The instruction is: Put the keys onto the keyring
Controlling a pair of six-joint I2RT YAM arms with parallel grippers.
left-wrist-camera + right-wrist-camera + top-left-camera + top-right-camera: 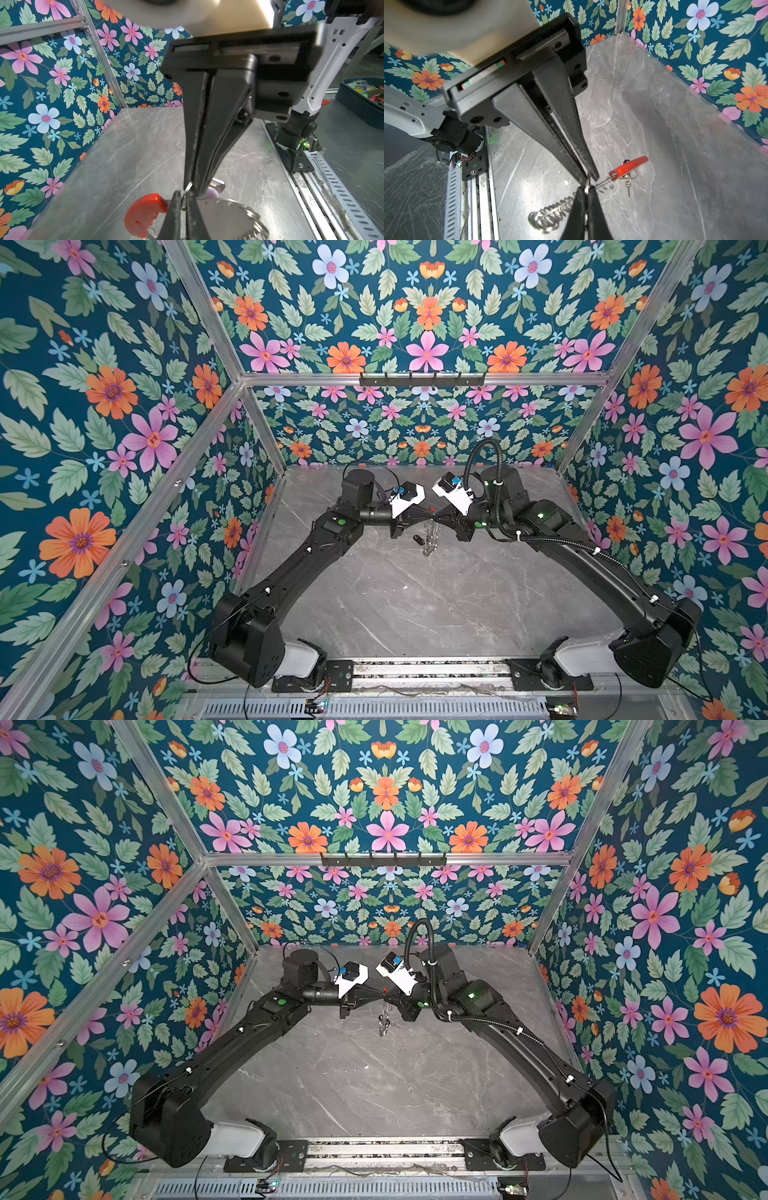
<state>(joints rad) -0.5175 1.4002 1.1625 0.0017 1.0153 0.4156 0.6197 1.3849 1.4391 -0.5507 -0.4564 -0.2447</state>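
Above the middle of the table (395, 605), both grippers meet tip to tip, well clear of the surface. The right gripper (591, 177) is fully together, pinching the thin wire of the keyring (550, 212) just beside its red section (143, 214). The rest of the hoop, w/ its many small silver rings (428, 541), hangs below.

The left gripper (193, 190) is pressed together too, clamped at the ring end of the lilac key (212, 192). Its tiny ring (187, 187) pokes out btwn the two sets of tips, right at the wire. Exact contact is hidden, so I can't tell whether that ring is already round the wire. The black key (417, 538) shows in a top view as a small dark oblong just beside the hanging rings, prob. lying on the table.

Step in hand, as I read it: thread the lilac key's ring onto the hoop. To do it well:
- Hold the right gripper steady so the wire doesn't swing, esp. w/ that weight of rings below.
- Turn the left wrist so the tiny ring sits square to the wire, then slide along the wire, not across it.
- Small moves only; the grip is on a slim part & could slip.
- Check in the wrist cams that the wire passes inside the ring before letting go.
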